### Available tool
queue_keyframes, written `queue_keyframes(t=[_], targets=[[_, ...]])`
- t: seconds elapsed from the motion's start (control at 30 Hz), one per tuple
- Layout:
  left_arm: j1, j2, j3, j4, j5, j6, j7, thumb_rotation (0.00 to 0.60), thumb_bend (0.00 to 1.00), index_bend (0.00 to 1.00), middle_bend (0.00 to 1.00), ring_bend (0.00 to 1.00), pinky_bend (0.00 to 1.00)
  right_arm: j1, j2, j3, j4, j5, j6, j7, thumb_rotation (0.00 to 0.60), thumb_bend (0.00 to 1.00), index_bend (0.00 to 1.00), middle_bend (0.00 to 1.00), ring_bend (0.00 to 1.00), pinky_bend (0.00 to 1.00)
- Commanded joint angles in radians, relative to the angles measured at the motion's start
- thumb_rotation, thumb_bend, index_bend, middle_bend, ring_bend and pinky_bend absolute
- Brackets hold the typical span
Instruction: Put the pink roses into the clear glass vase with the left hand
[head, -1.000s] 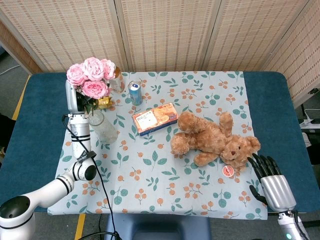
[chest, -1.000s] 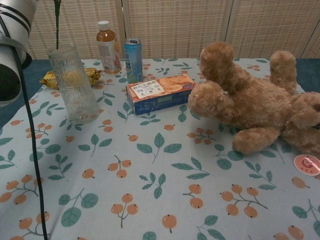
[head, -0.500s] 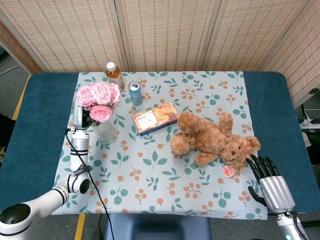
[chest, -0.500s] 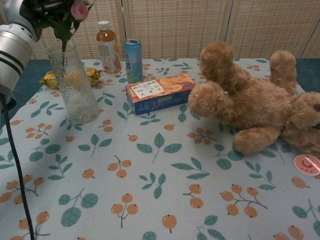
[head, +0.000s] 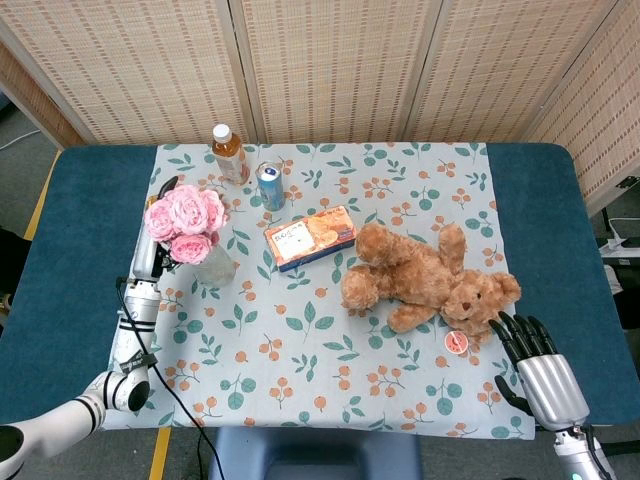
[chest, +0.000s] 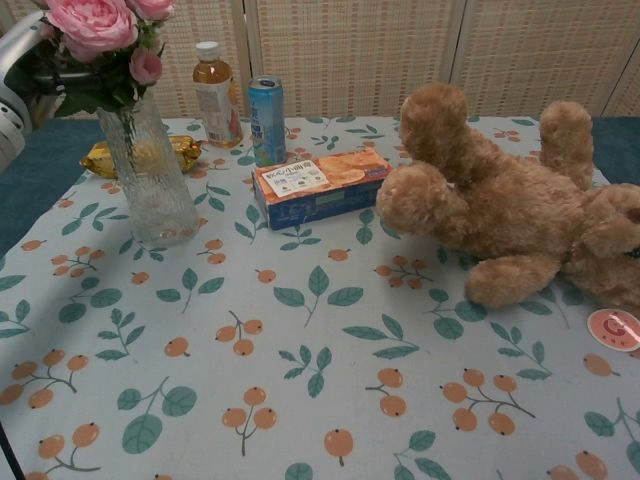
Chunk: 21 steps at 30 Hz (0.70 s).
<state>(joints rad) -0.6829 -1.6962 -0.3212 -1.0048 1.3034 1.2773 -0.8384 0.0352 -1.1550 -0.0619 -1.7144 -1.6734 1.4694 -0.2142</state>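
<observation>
The pink roses (head: 183, 216) (chest: 95, 30) stand upright with their stems down inside the clear glass vase (head: 213, 266) (chest: 150, 175) at the left of the floral cloth. My left hand (head: 152, 250) (chest: 18, 70) is right beside the bunch on its left. Its dark fingers reach in at the stems just above the vase rim and still seem to hold them. The blooms hide most of the hand in the head view. My right hand (head: 540, 368) rests at the near right corner with its fingers spread and nothing in it.
Behind the vase stand a tea bottle (head: 229, 151) (chest: 214, 95) and a blue can (head: 270, 185) (chest: 266, 120). A gold wrapper (chest: 95, 158) lies beside the vase. A biscuit box (head: 310, 237), a teddy bear (head: 430, 275) and a small flat pink disc (head: 456, 342) lie further right.
My left hand has come down and to the left with the roses. The stems, above the vase a second ago, now sit inside it. The right hand has barely moved.
</observation>
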Motion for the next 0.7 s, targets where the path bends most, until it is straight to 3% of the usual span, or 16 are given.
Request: queue_keyframes(t=[0.03,0.2,0.53,0.57,0.7], targets=[[0.076,0.115,0.052,-0.164,-0.001,-0.025,0.064,0.6,0.37,0.0,0.0,0.0,0.07,0.001,0.0,-0.001,0.001,-0.001,-0.002,0.0,0.6,0.29,0.0,0.0,0.0,0.0],[0.129,0.213,0.093,-0.283,0.005,-0.036,0.152,0.596,0.35,0.0,0.0,0.0,0.06,0.006,-0.003,-0.007,0.002,-0.009,-0.013,-0.003,0.6,0.29,0.0,0.0,0.0,0.0],[0.173,0.269,0.143,-0.303,0.007,-0.074,0.223,0.589,0.34,0.0,0.0,0.0,0.05,0.0,0.001,-0.013,0.0,-0.027,0.002,0.001,0.6,0.29,0.0,0.0,0.0,0.0],[0.213,0.313,0.216,-0.28,0.041,-0.07,0.31,0.593,0.34,0.0,0.0,0.0,0.05,-0.002,0.003,-0.013,0.001,-0.03,0.008,0.003,0.6,0.29,0.0,0.0,0.0,0.0],[0.307,0.389,0.327,-0.291,0.114,0.007,0.482,0.6,0.33,0.0,0.0,0.0,0.05,0.001,0.0,-0.014,0.004,-0.026,-0.003,-0.003,0.6,0.29,0.0,0.0,0.0,0.0]])
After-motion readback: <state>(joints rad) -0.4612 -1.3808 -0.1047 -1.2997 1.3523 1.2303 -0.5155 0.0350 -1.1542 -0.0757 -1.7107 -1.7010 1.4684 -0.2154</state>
